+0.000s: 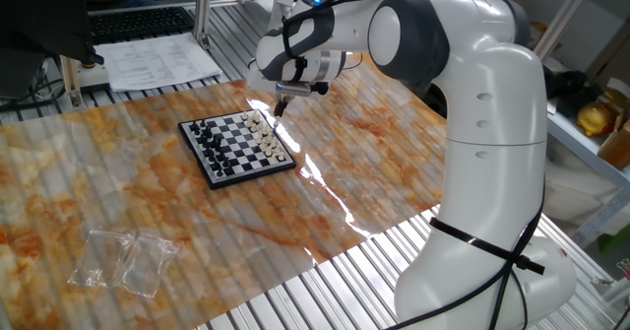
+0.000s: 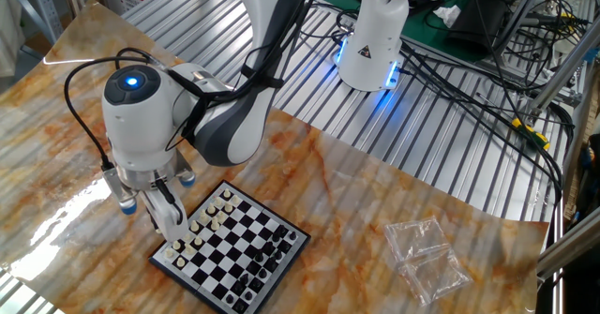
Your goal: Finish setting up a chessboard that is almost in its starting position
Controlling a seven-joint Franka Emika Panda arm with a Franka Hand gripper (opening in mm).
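**Gripper positioned over the white-piece edge of the chessboard**

One fixed view: I see the small square black-and-white chequered chessboard with a dark frame [image 1: 236,147] lying flat on the orange marbled table sheet [image 1: 374,172]. The white arm's two-finger gripper [image 1: 280,106] points down at the board's cream-piece edge. I cannot tell how the jaws stand. A clear crumpled plastic bag [image 1: 123,259] lies well apart.

The other fixed view: the gripper [image 2: 172,225] is low over the cream pieces at the board's [image 2: 246,258] left edge. Jaw state is unreadable here; the fingers overlap.
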